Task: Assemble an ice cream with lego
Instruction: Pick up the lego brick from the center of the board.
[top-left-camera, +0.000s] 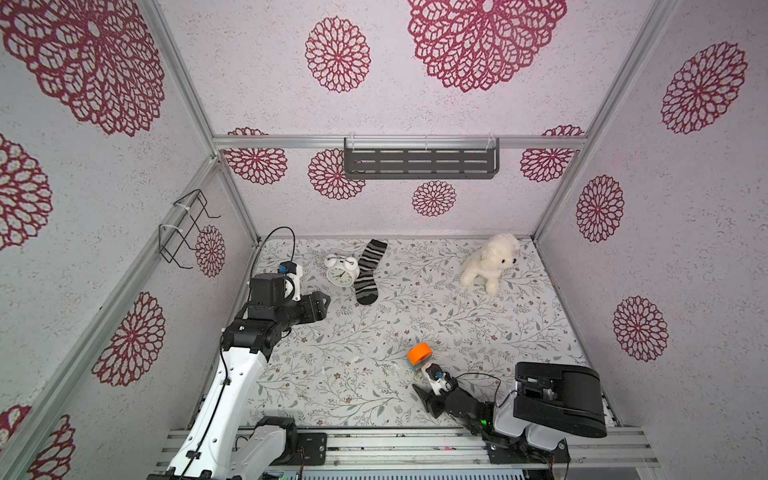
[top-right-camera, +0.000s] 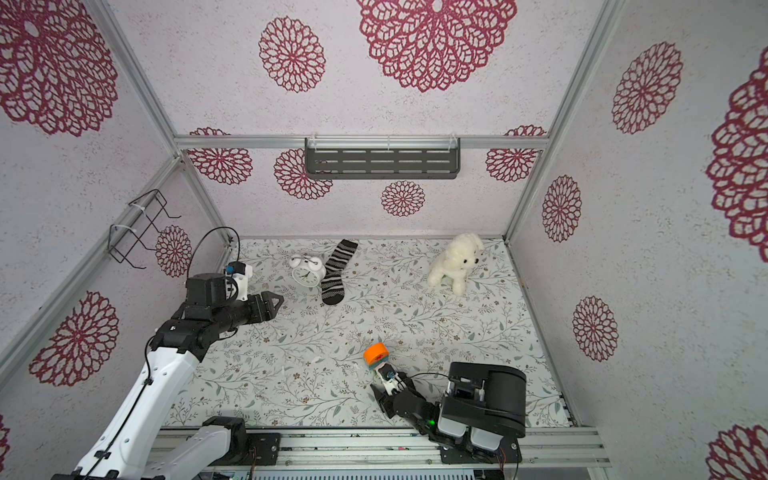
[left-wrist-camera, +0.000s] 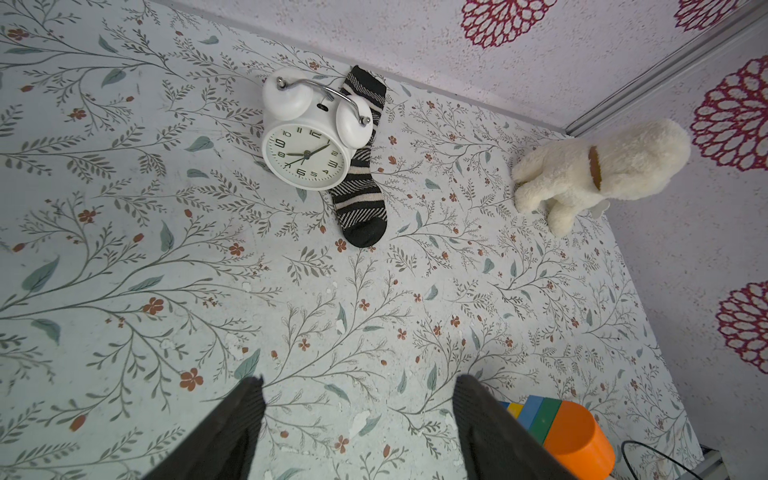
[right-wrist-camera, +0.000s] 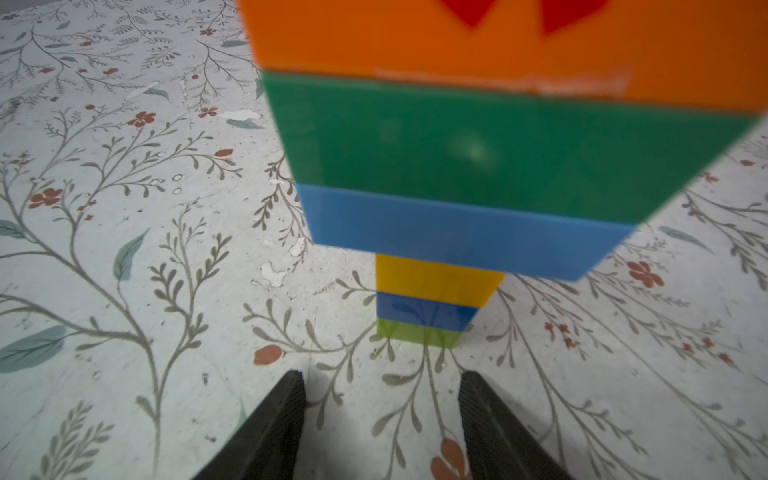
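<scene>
Ice cream (top-left-camera: 419, 355) standing on table (top-left-camera: 457, 316), right jaws apart, empty

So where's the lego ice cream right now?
The ice cream stands on the floral table, front centre in both top views, just beyond the open right fingers, untouched.

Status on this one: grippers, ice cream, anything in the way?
Left gripper open, empty. Right gripper open, empty, just short of the ice cream. Ice cream standing, six bricks joined. Clock, sock, plush dog far off, clear.
</scene>
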